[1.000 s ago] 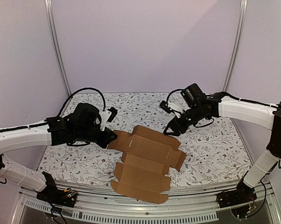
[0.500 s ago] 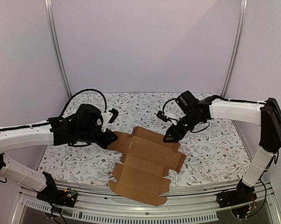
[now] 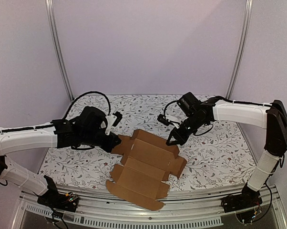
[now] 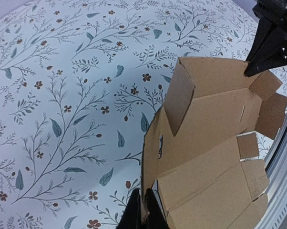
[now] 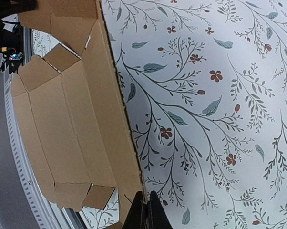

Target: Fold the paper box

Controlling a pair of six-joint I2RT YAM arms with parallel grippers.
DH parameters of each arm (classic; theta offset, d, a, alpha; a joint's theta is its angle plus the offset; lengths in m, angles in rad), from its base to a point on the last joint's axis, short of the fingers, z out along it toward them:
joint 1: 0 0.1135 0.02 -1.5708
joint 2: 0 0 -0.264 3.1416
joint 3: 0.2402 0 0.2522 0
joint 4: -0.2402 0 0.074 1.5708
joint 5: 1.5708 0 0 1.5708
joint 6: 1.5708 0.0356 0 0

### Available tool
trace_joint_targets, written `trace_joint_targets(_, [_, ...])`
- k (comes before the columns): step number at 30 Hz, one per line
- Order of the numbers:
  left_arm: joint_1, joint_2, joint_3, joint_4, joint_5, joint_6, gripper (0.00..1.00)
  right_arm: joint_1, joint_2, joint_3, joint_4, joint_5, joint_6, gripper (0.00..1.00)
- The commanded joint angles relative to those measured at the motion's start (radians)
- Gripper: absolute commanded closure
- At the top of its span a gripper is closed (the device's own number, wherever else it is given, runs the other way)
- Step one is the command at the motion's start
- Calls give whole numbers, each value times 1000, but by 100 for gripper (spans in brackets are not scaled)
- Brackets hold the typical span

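Black fingers of the left gripper (image 3: 113, 141) are pinched tight on the left edge flap of the paper box (image 3: 146, 164), holding that side tilted up off the surface. The right gripper (image 3: 174, 139) is likewise closed, its tips nipping the far right edge panel, which stands raised. The box is a plain brown, matte, die-cut cardboard sheet with notched flaps and crease lines. It lies mostly flat mid-table, and its near flaps reach the front edge. The table (image 3: 215, 152) carries a white floral-print cloth.
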Motion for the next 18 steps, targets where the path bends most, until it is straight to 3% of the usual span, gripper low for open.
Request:
trace_joint_targets(1, [-18,15,26,0,2,-6,100,16,26,40,-35,-5,-12,100])
trace_joint_targets(18, [-19,29,28,-9,3,-19,100,55,-13,79,-99,97,-19,100])
